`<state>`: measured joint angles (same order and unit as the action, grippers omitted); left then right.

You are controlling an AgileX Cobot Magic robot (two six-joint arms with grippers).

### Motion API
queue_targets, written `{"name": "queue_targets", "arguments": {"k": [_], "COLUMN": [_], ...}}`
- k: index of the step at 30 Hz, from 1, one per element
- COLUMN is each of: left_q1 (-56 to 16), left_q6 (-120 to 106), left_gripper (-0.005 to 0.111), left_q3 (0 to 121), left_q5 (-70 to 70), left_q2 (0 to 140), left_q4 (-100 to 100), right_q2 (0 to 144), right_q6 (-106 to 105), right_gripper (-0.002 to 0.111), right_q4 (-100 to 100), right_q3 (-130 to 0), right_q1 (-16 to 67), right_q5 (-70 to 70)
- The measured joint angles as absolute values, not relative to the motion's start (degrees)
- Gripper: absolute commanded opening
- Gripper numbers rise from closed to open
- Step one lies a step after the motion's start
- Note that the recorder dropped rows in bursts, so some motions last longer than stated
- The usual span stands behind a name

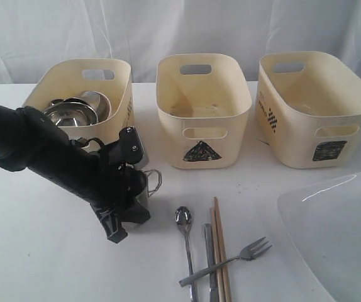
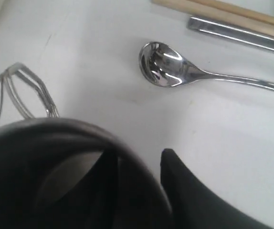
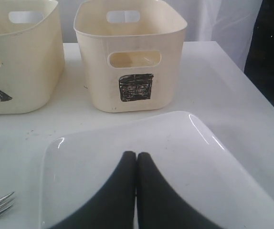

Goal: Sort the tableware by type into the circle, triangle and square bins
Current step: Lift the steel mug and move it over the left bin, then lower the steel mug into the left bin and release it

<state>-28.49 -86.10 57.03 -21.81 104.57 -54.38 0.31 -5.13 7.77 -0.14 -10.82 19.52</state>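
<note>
**Exterior view.** The left arm (image 1: 42,148) crosses the left bin (image 1: 114,82) and hides the mark on its front. Inside that bin, overlapping steel vessels (image 1: 73,114) are hard to tell apart. The left gripper (image 1: 127,201) covers nearly all of a steel mug (image 1: 153,180) on the table (image 1: 42,258), just in front of that bin.

The triangle bin (image 1: 202,88) carries a black scribbled triangle (image 1: 198,151). The square bin (image 1: 319,94) has a scribbled square (image 1: 329,150) and a checkered patch (image 1: 272,116) on its side.

In front of the bins lie a spoon (image 1: 183,217), a knife (image 1: 209,242) and 2 chopsticks (image 1: 218,226), all cut off by the frame edge. A fork (image 1: 249,251) lies across the knife and chopsticks. The white plate (image 1: 338,226) is cropped at the corner.

**Left wrist view.** The mug's rim and wire handle (image 2: 25,88) are close and blurred. 1 finger (image 2: 194,200) stands outside the wall and the other sits dim inside. I cannot tell whether they are pinching the wall.

**Right wrist view.** The right gripper (image 3: 136,155) hangs over the plate with its 2 fingers pressed together, holding nothing. The triangle mark and the fork's tines are clipped at the frame edge.
</note>
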Motion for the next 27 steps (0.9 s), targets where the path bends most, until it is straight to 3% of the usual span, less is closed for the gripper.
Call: {"name": "queue_targets", "arguments": {"k": [7,15,27], "left_q1": [-28.49,-28.49,-28.49], "left_q6": [-80.4,-76.61,-76.52], "left_gripper": [0.0,0.0,0.0], "left_q3": [57.03,57.03,57.03], "left_q5": [-26.69,-27.65,-17.75], "left_q2": [100.32,85.51,72.25], "left_q4": [-53.9,-49.68,-45.18], "right_q2": [0.31,0.31,0.31], "right_q6": [-5.13,-5.13,-5.13], "right_gripper": [0.0,0.0,0.0], "right_q4": [7.77,7.77,7.77], "right_q3": [-0.14,-0.14,-0.14], "right_q1": [-10.82,-10.82,-10.82], "right_q5": [19.52,19.52,19.52]}}
